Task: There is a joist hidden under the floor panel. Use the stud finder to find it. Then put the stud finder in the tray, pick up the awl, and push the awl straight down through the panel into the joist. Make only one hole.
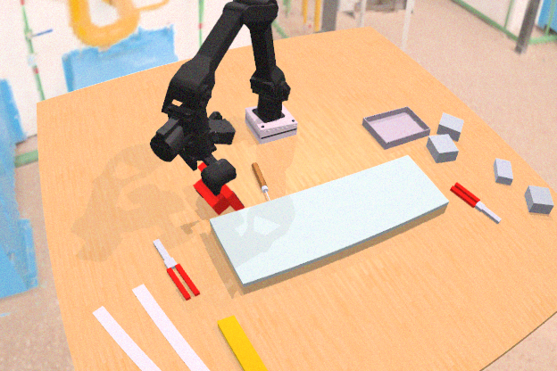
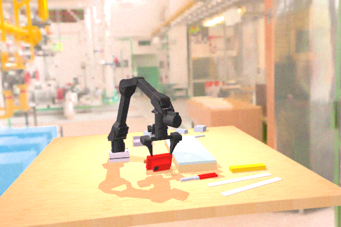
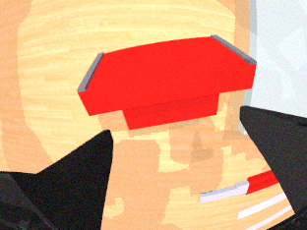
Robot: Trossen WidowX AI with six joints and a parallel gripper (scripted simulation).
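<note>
The arm (image 1: 211, 50) (image 2: 123, 108) is matte black (blocky at the joints), with tapering fingers (image 2: 173, 147) and a pale base (image 1: 266, 134) (image 2: 111, 159).
</note>
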